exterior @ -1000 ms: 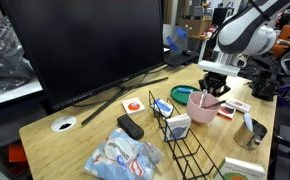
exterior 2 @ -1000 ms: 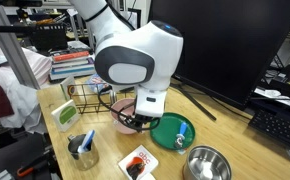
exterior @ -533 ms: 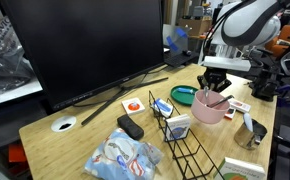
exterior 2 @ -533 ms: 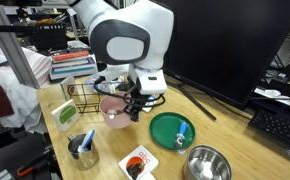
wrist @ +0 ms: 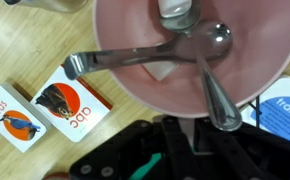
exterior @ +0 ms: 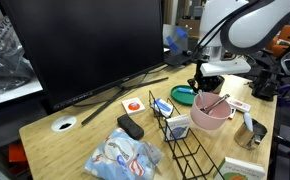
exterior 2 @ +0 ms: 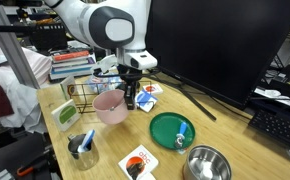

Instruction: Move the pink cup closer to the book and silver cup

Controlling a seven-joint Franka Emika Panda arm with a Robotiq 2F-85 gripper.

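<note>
Though close beside wire rack [exterior 2: 83,93] and teal dish [exterior 2: 171,130], gripper [exterior 2: 131,99] clenched on pink cup [exterior 2: 107,108].

A large black flat-screen monitor [exterior: 85,45] stands on a light wooden table [exterior: 80,140], its stand legs splayed forward. In front of them lies a flat white card with red marks [exterior: 134,104], then a black remote control [exterior: 130,127] beside a crumpled blue-and-white plastic bag [exterior: 120,155]. A black wire basket [exterior: 190,150] sits nearby. In an exterior view, a flat teal-green dish [exterior 2: 165,130] lies near a round dull-metal bowl [exterior 2: 207,162]. The wrist view shows two small printed cards, both white with orange [wrist: 70,102] circles, side by side.
</note>
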